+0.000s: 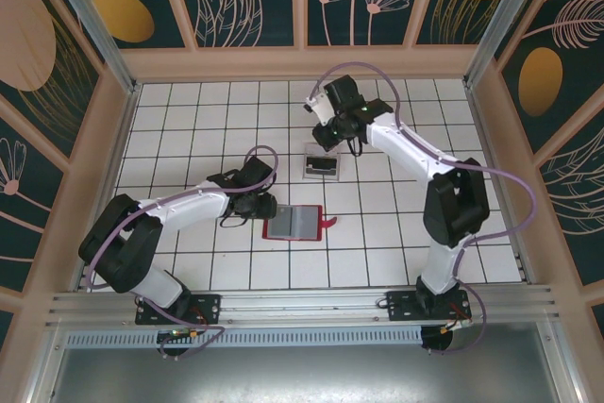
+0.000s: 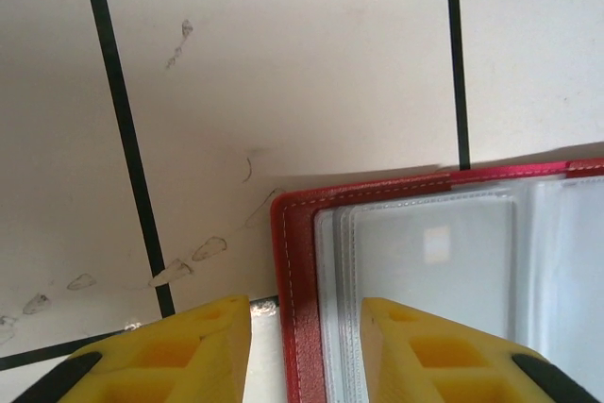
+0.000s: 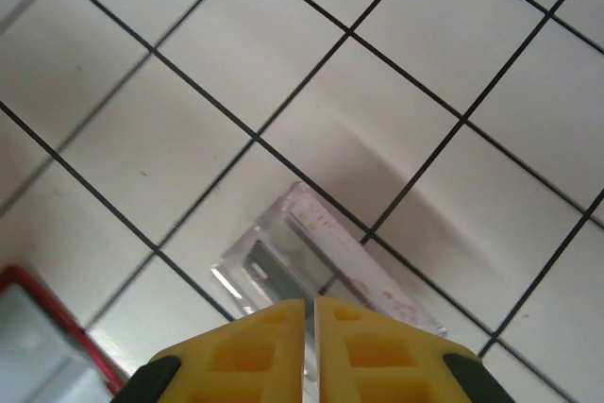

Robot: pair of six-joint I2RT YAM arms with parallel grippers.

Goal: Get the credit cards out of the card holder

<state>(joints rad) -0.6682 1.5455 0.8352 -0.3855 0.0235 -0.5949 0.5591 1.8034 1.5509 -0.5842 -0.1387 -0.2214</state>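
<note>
The red card holder (image 1: 293, 222) lies open on the tiles, grey inside up, snap tab (image 1: 329, 222) to its right. My left gripper (image 2: 307, 327) is open and straddles the holder's left edge (image 2: 294, 261): one finger over the tile, the other over the clear sleeves (image 2: 425, 252). My right gripper (image 3: 310, 346) hovers above the clear plastic box (image 3: 321, 261). Its fingers (image 3: 377, 351) are nearly shut, with nothing between them. A pale card (image 3: 349, 247) and a dark card (image 3: 269, 271) lie in that box.
The clear box (image 1: 322, 166) stands one tile beyond the holder, under the right arm's wrist (image 1: 342, 106). The white tiled floor is bounded by wooden walls (image 1: 302, 61) at the back and sides. The left arm (image 1: 179, 207) stretches across the left-hand tiles.
</note>
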